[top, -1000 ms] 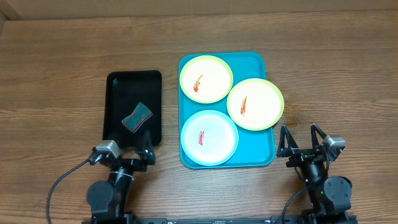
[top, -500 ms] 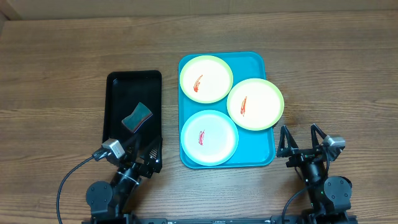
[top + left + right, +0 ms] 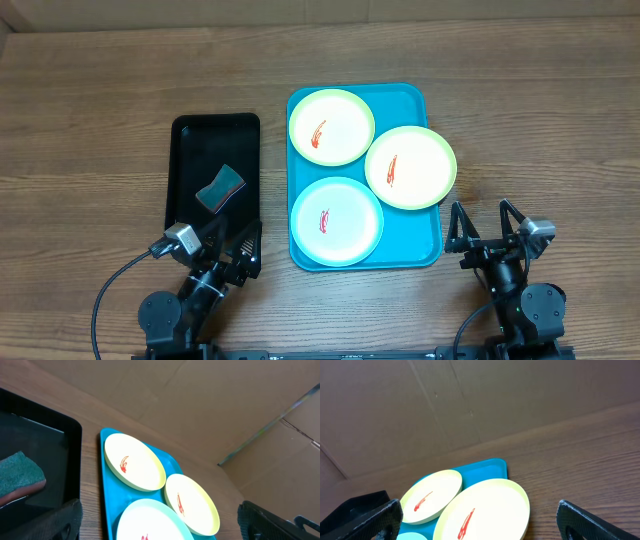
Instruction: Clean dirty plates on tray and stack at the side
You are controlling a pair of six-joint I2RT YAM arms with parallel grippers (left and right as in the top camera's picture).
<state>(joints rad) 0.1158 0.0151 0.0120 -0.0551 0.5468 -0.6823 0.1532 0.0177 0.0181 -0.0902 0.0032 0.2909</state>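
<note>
Three plates sit on the turquoise tray [image 3: 412, 248], each with a red smear: a yellow-green plate [image 3: 331, 126] at the back left, a yellow-green plate [image 3: 410, 167] at the right overhanging the rim, and a light blue plate [image 3: 337, 220] at the front. My left gripper [image 3: 232, 243] is open and empty at the front edge of the black tray, turned toward the turquoise tray. My right gripper [image 3: 486, 226] is open and empty, in front of and to the right of the tray. The plates also show in the left wrist view [image 3: 134, 461] and the right wrist view [image 3: 482, 512].
A narrow black tray [image 3: 215, 130] stands left of the turquoise tray and holds a teal sponge [image 3: 221, 187]. Bare wooden table [image 3: 520, 120] lies to the right and behind. A cardboard wall [image 3: 470, 400] stands at the table's far edge.
My left gripper swung to the right between one second and half a second ago, then stayed still. The right arm and the plates have not moved.
</note>
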